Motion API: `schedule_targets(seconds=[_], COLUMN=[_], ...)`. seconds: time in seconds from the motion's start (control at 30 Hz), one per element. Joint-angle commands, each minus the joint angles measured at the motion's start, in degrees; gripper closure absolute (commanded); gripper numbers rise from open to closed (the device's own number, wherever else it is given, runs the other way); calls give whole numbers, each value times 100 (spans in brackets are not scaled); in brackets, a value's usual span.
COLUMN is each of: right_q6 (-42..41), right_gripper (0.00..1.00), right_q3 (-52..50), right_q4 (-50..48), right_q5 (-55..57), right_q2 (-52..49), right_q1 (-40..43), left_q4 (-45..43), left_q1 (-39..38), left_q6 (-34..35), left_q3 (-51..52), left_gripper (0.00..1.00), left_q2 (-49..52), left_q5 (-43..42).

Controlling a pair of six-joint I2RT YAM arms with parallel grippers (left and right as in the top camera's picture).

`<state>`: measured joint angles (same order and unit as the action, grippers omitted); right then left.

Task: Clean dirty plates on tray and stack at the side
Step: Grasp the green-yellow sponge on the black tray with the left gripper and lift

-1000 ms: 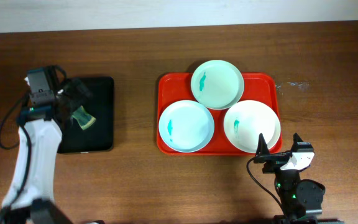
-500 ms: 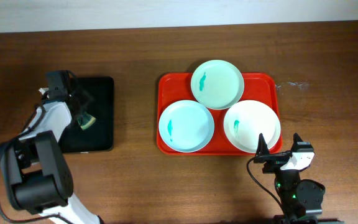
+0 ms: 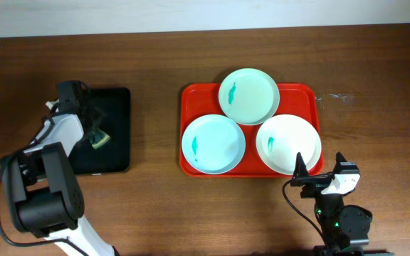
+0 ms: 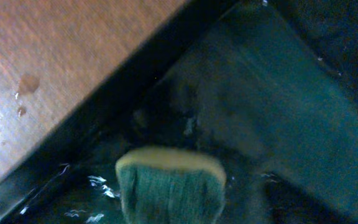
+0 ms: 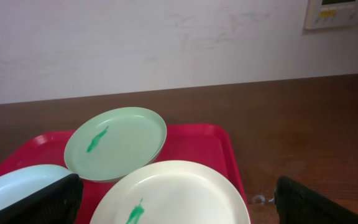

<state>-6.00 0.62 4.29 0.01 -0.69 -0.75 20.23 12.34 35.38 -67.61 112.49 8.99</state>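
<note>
My left arm has swung round since a second ago. Its wrist is now leaning in over the left side of the black tray (image 3: pixel 116 131), while the plates and my right arm are sitting just where they were.

The three plates are lying on the red tray (image 3: pixel 191 96), right of the table's (image 3: pixel 155 206) middle. The green plate (image 3: pixel 248 96) is sitting at the far edge, sticking out past the rim, with its near edge overlapping the other two. The blue plate (image 3: pixel 213 144) is lying at the near left and the white plate (image 3: pixel 288 145) at the near right, hanging over the tray's right rim. Each is round, shallow and glossy, and each is carrying a small teal smear left of its centre.

My right gripper (image 5: pixel 179 186) is waiting just off the near right corner of the tray and pointing at the white plate. Its fingers (image 5: pixel 42 199) are standing wide apart with nothing between them.

My left gripper (image 3: pixel 85 114) is hovering well apart from the plates, over the black tray. A sponge (image 4: pixel 169 186), green with a yellow edge, is showing low in that wrist view on the wet black surface. The view is blurring too much for me to tell whether my left fingers, which are apart, are touching the sponge.
</note>
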Motion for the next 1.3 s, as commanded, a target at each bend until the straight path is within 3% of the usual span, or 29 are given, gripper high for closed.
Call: schedule_targets(seconds=[0.0, 0.07, 0.17, 0.2, 0.23, 0.27, 0.3, 0.33, 0.37, 0.4, 0.43, 0.53, 0.6, 0.63, 0.67, 0.7, 0.77, 0.8, 0.83, 0.87, 1.03, 1.07, 1.13, 1.23, 1.27], right_q6=[2, 2, 2, 2, 2, 2, 2, 2, 2, 2, 2, 2, 2, 2, 2, 2, 2, 2, 2, 2, 2, 2, 2, 2, 2], right_gripper=[2, 2, 2, 2, 2, 2, 2, 2, 2, 2, 1, 2, 1, 2, 2, 2, 2, 2, 2, 2, 2, 2, 2, 2, 2], right_q3=[-31, -31, -31, -31, -31, -31, -31, -31, -31, -31, -31, -31, -31, -31, -31, -31, -31, -31, -31, -31, -31, -31, -31, -31, -31], right_q4=[37, 37, 37, 37, 37, 37, 39, 37, 37, 37, 37, 37, 37, 37, 37, 37, 37, 37, 37, 37, 37, 37, 37, 37, 37], right_q5=[50, 48, 50, 48, 48, 48, 48, 48, 50, 50, 48, 48, 48, 48, 50, 50, 48, 50, 48, 50, 50, 48, 50, 50, 48], right_q2=[33, 33, 33, 33, 33, 33, 33, 33, 33, 33, 33, 33, 33, 33, 33, 33, 33, 33, 33, 33, 33, 33, 33, 33, 33], right_q1=[-37, -37, -37, -37, -37, -37, -37, -37, -37, -37, -37, -37, -37, -37, -37, -37, -37, -37, -37, -37, -37, -37, -37, -37, -37], left_q4=[695, 1071, 1351, 1349, 1349, 1353, 1355, 1377, 1397, 1403, 1440, 1672, 1805, 1869, 1917, 1969, 2044, 2028, 1917, 1718, 949, 885, 713, 662, 680], left_q1=[9, 9, 9, 9, 9, 9, 9, 9, 11, 9, 9, 9, 9, 9, 9, 9, 9, 11, 15, 22, 20, 20, 20, 20, 20], left_q6=[-24, -24, -24, -24, -24, -22, -22, -22, -24, -24, -24, -24, -22, -22, -22, -22, -22, -22, -24, -24, -24, -24, -24, -24, -24], left_q3=[48, 48, 50, 48, 50, 50, 50, 50, 48, 50, 48, 48, 48, 48, 48, 48, 48, 48, 48, 48, 48, 48, 48, 48, 48], left_gripper=[1, 0, 21, 32, 50, 81, 94, 100, 84, 39, 1, 1, 46, 75, 92, 100, 100, 84, 7, 1, 0, 5, 25, 77, 88], left_q2=[96, 96, 96, 96, 96, 96, 96, 96, 96, 96, 96, 96, 96, 96, 96, 96, 96, 96, 96, 96, 96, 96, 96, 96, 96], left_q5=[-964, -1344, -1370, -1373, -1373, -1373, -1373, -1373, -1370, -1373, -1375, -1377, -1379, -1392, -1416, -1425, -1440, -1419, -1355, -1305, -769, -769, -767, -772, -769])
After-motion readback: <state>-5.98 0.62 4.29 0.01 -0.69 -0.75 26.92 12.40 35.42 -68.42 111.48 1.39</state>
